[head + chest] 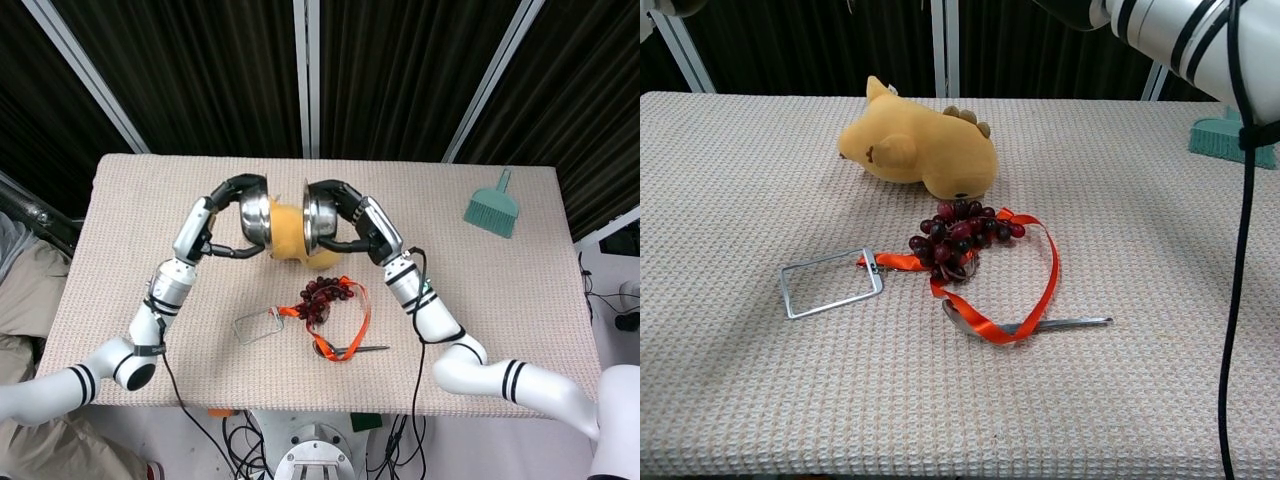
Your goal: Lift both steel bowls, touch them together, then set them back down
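No writing or brand mark can be read on anything here. Both arms are bent inward and raised over the middle of the beige woven desk [130, 290], toward its far edge. The left robot hand [232, 190] grips the left round steel bowl [255, 220] and the right robot hand [345, 200] grips the right round steel bowl [316, 216]; the two bowls are held tilted on edge, close beside each other, above the yellow plush toy [920, 150]. Whether they touch I cannot tell.

Below them lie a bunch of dark red grapes [955, 235], an orange ribbon [1040, 290], a metal spoon [1040, 324] and a clear rectangular badge holder [830, 282]. A teal hand brush [492, 208] sits near the far right corner. The desk's left and right sides are open.
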`<action>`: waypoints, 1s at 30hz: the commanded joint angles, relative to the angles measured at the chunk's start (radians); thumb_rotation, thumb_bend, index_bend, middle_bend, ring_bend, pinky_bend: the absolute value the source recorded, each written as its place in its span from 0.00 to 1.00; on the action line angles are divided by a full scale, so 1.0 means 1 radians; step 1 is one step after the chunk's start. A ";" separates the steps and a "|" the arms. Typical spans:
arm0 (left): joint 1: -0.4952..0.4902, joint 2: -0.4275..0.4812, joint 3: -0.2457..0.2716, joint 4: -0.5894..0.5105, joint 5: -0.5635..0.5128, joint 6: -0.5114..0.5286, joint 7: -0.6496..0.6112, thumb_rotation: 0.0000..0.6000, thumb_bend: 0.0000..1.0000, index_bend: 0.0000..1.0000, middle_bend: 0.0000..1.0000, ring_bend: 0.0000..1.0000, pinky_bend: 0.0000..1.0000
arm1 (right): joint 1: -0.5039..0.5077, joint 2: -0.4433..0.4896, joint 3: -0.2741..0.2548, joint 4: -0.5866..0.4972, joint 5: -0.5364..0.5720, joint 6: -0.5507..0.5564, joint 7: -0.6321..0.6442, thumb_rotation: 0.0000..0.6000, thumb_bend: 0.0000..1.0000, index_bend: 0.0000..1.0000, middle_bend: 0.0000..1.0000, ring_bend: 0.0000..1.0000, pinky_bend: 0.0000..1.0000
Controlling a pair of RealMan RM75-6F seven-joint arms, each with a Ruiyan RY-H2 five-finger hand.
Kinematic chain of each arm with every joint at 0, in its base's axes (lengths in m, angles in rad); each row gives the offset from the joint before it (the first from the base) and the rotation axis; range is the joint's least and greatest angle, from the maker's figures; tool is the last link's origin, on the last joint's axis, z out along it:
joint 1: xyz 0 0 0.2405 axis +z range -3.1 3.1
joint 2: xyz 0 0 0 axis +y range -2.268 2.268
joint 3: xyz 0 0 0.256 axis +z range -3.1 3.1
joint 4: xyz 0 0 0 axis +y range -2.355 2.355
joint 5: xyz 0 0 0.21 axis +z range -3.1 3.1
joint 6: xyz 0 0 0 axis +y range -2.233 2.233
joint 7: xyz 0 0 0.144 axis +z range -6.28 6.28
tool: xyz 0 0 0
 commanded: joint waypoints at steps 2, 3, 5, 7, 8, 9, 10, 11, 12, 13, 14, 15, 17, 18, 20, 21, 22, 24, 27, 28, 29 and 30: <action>-0.035 -0.007 -0.005 -0.013 0.007 -0.012 0.041 1.00 0.17 0.67 0.63 0.55 0.81 | 0.036 -0.023 0.011 0.025 0.020 -0.023 -0.016 1.00 0.48 0.68 0.52 0.49 0.39; -0.043 -0.009 -0.010 -0.019 0.004 -0.013 0.046 1.00 0.17 0.67 0.63 0.55 0.81 | 0.044 -0.031 0.013 0.031 0.027 -0.026 -0.017 1.00 0.48 0.68 0.52 0.49 0.39; -0.054 -0.012 -0.017 -0.027 -0.004 -0.017 0.050 1.00 0.16 0.67 0.63 0.55 0.81 | 0.054 -0.041 0.014 0.038 0.032 -0.028 -0.018 1.00 0.48 0.68 0.52 0.49 0.39; -0.062 -0.014 -0.021 -0.031 -0.012 -0.016 0.058 1.00 0.16 0.67 0.63 0.55 0.81 | 0.057 -0.045 0.009 0.042 0.029 -0.021 -0.022 1.00 0.48 0.68 0.52 0.49 0.39; -0.062 -0.013 -0.020 -0.032 -0.014 -0.013 0.063 1.00 0.16 0.67 0.63 0.55 0.81 | 0.052 -0.045 0.007 0.043 0.030 -0.009 -0.029 1.00 0.48 0.68 0.52 0.49 0.39; -0.060 -0.012 -0.018 -0.032 -0.016 -0.010 0.066 1.00 0.17 0.67 0.63 0.55 0.81 | 0.046 -0.042 0.007 0.041 0.032 0.000 -0.030 1.00 0.48 0.68 0.52 0.49 0.39; -0.056 -0.010 -0.015 -0.031 -0.019 -0.007 0.068 1.00 0.16 0.67 0.63 0.55 0.81 | 0.039 -0.038 0.007 0.037 0.034 0.010 -0.028 1.00 0.48 0.68 0.52 0.49 0.39; -0.051 -0.007 -0.012 -0.031 -0.024 -0.002 0.069 1.00 0.16 0.67 0.63 0.55 0.81 | 0.027 -0.030 0.007 0.032 0.036 0.025 -0.025 1.00 0.48 0.68 0.52 0.49 0.39; -0.046 -0.005 -0.009 -0.031 -0.028 0.002 0.069 1.00 0.17 0.67 0.63 0.55 0.81 | 0.017 -0.025 0.007 0.028 0.038 0.038 -0.022 1.00 0.48 0.68 0.52 0.49 0.39; -0.041 -0.003 -0.006 -0.031 -0.031 0.005 0.068 1.00 0.17 0.67 0.63 0.55 0.81 | 0.008 -0.020 0.008 0.026 0.041 0.049 -0.019 1.00 0.48 0.68 0.52 0.49 0.39; -0.037 0.000 -0.003 -0.031 -0.033 0.008 0.065 1.00 0.17 0.67 0.63 0.55 0.81 | -0.001 -0.016 0.009 0.025 0.045 0.058 -0.013 1.00 0.48 0.68 0.52 0.49 0.39; -0.033 0.002 -0.001 -0.031 -0.037 0.011 0.062 1.00 0.17 0.67 0.63 0.55 0.81 | -0.010 -0.011 0.011 0.024 0.051 0.067 -0.006 1.00 0.48 0.68 0.52 0.49 0.39; -0.032 0.004 -0.001 -0.030 -0.040 0.013 0.060 1.00 0.17 0.67 0.63 0.55 0.81 | -0.015 -0.010 0.013 0.029 0.060 0.069 0.002 1.00 0.48 0.68 0.52 0.49 0.39; -0.036 0.003 -0.003 -0.030 -0.040 0.012 0.056 1.00 0.17 0.67 0.63 0.55 0.81 | -0.012 -0.012 0.014 0.030 0.064 0.064 0.008 1.00 0.48 0.68 0.52 0.49 0.39; -0.049 0.001 -0.005 -0.030 -0.032 0.006 0.054 1.00 0.17 0.67 0.63 0.55 0.81 | 0.003 -0.020 0.011 0.032 0.057 0.051 0.012 1.00 0.48 0.68 0.52 0.49 0.39; -0.057 0.000 -0.005 -0.029 -0.027 0.003 0.056 1.00 0.17 0.67 0.63 0.55 0.81 | 0.012 -0.026 0.011 0.034 0.054 0.047 0.010 1.00 0.48 0.68 0.52 0.49 0.39; -0.065 -0.001 -0.005 -0.027 -0.020 0.000 0.059 1.00 0.17 0.67 0.63 0.55 0.81 | 0.021 -0.034 0.013 0.036 0.054 0.043 0.007 1.00 0.48 0.68 0.52 0.49 0.39; -0.079 -0.003 -0.007 -0.025 -0.014 -0.004 0.057 1.00 0.17 0.67 0.63 0.55 0.81 | 0.045 -0.051 0.019 0.039 0.055 0.030 0.006 1.00 0.48 0.68 0.52 0.49 0.39; -0.088 -0.003 -0.003 -0.023 -0.014 -0.011 0.052 1.00 0.17 0.67 0.63 0.55 0.81 | 0.066 -0.062 0.021 0.042 0.053 0.017 0.000 1.00 0.48 0.68 0.52 0.49 0.39; -0.087 -0.002 -0.001 -0.021 -0.014 -0.011 0.053 1.00 0.17 0.67 0.63 0.55 0.81 | 0.066 -0.062 0.019 0.041 0.052 0.018 -0.002 1.00 0.48 0.68 0.51 0.49 0.39; -0.084 0.000 0.003 -0.020 -0.017 -0.008 0.053 1.00 0.17 0.67 0.63 0.55 0.81 | 0.062 -0.059 0.017 0.040 0.052 0.024 -0.005 1.00 0.48 0.68 0.51 0.49 0.39; -0.079 0.003 0.005 -0.019 -0.020 -0.004 0.053 1.00 0.17 0.67 0.63 0.55 0.81 | 0.055 -0.054 0.016 0.038 0.053 0.031 -0.008 1.00 0.48 0.68 0.51 0.49 0.39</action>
